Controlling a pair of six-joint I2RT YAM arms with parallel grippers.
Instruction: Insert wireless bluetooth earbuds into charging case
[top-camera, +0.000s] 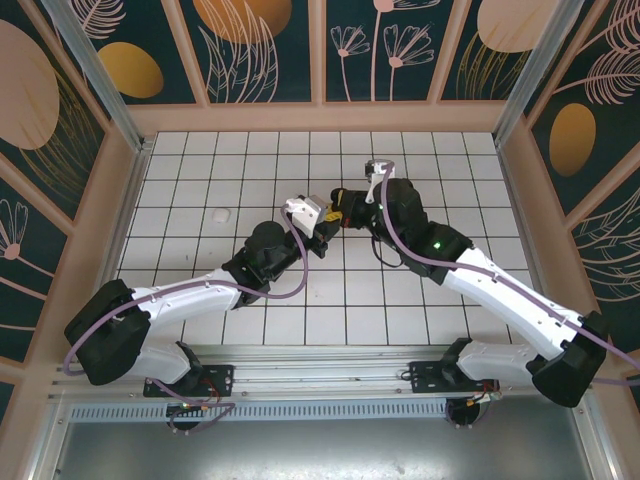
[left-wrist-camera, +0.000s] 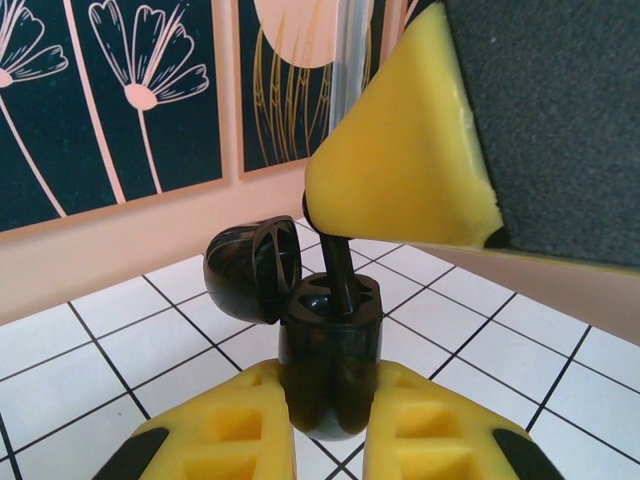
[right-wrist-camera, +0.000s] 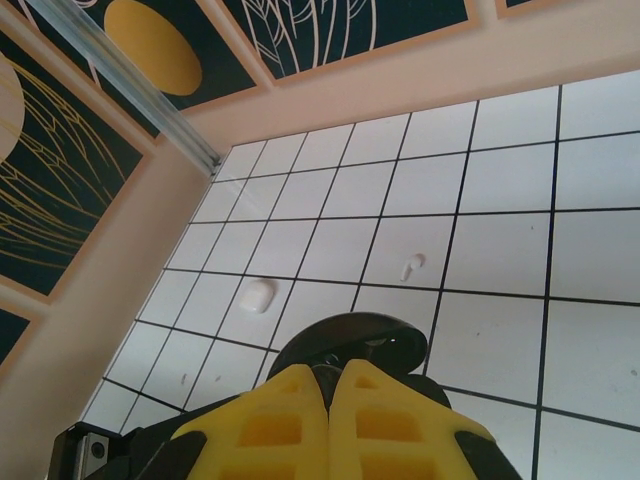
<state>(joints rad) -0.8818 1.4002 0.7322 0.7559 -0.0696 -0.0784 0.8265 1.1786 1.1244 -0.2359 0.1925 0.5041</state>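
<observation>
Left gripper (left-wrist-camera: 330, 428) clamps the case (left-wrist-camera: 330, 345), right gripper (right-wrist-camera: 328, 398) pinches the tiny black earbud (left-wrist-camera: 338, 272), probably slippery, so grab the stem.

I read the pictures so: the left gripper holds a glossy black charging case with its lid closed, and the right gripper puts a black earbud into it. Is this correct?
Not quite. The lid of the glossy black charging case is open, tipped back, as the left wrist view shows. The rest stands: the left gripper holds the case and the right gripper puts a black earbud into it.
</observation>
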